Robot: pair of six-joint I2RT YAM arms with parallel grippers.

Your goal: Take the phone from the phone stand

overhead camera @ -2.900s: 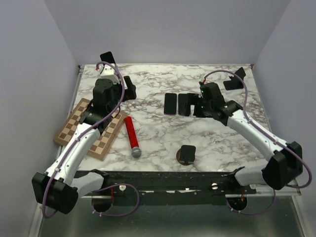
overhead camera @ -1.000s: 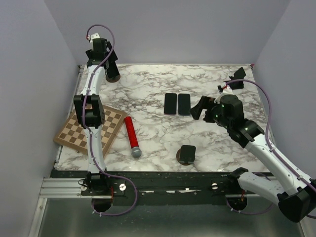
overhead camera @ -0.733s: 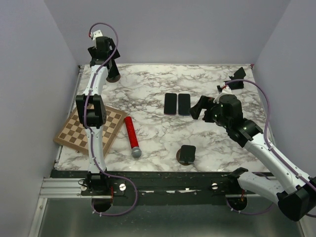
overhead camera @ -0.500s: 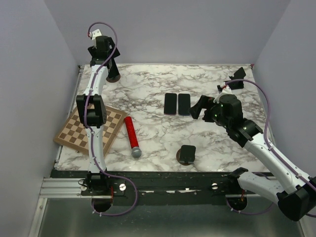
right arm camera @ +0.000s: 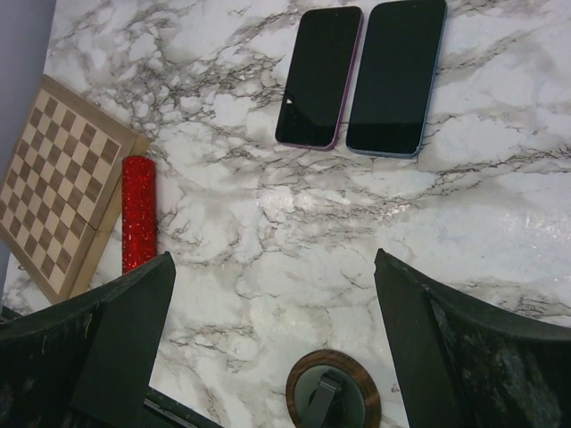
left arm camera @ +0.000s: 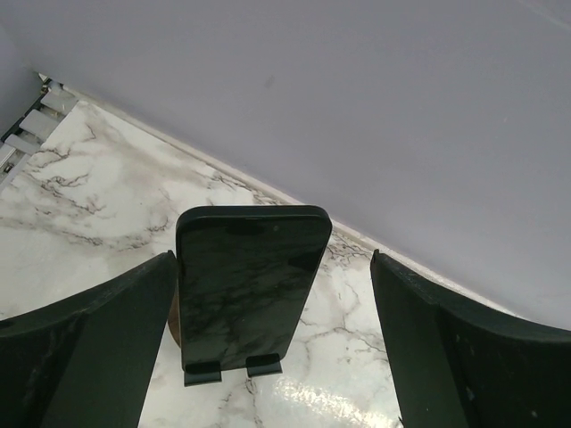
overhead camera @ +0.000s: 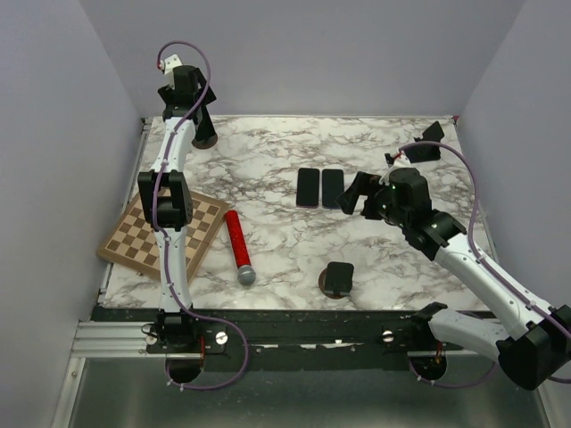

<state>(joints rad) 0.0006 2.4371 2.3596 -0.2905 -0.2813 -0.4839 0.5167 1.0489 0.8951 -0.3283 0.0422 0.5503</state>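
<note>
At the far left corner of the marble desk (overhead camera: 268, 165), the phone (left arm camera: 250, 285) leans in its phone stand (left arm camera: 203, 375). Our left gripper (left arm camera: 272, 263) flanks it, released, we judge, for the grasp. Our right gripper (right arm camera: 272, 260) hangs released.

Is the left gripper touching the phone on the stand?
Cannot tell. In the left wrist view the phone stands between the fingers of the open left gripper; one shows a clear gap, the other meets the phone's edge.

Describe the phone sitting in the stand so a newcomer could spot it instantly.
Go to the far left corner of the marble table, by the back wall. There a black phone stands upright in a small stand, unlike the two phones lying flat mid-table.
</note>
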